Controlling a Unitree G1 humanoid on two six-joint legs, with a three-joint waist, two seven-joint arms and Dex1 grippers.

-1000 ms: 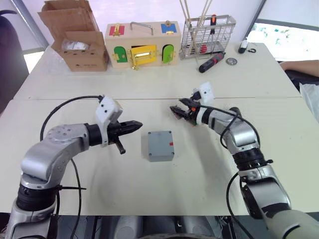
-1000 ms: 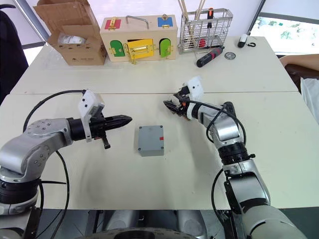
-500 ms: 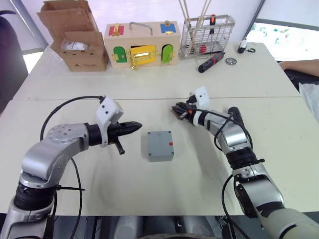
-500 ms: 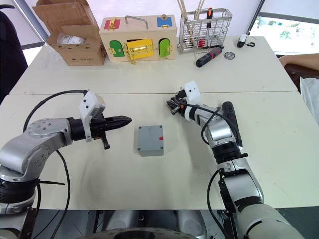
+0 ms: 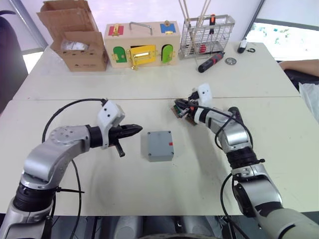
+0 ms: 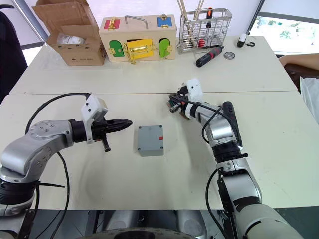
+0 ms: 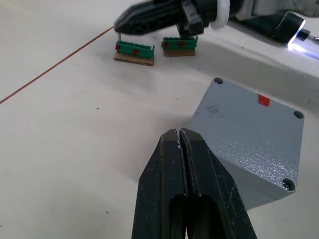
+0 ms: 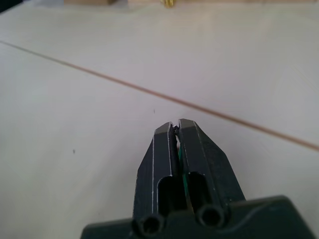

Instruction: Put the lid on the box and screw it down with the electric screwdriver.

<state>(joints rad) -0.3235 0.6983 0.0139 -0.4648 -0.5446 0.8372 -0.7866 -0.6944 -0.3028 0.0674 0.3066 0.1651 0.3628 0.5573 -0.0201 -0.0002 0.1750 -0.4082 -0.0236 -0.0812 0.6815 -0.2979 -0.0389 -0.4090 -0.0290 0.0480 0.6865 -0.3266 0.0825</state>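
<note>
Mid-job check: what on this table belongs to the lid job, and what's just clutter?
Job: grey box; electric screwdriver.
Lying about: green terminal blocks; red-and-black hand screwdriver; wooden latch box; cardboard carton; wire basket.

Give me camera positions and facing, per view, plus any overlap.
Left eye view: on the head, looking down at the table; both arms show, the grey box between them.
Right eye view: same scene, same arms.
Left wrist view: along the shut left gripper toward the box and right gripper.
Right wrist view: along the shut right gripper over bare tabletop.
Shared: the box shows in the eye views and the left wrist view.
</note>
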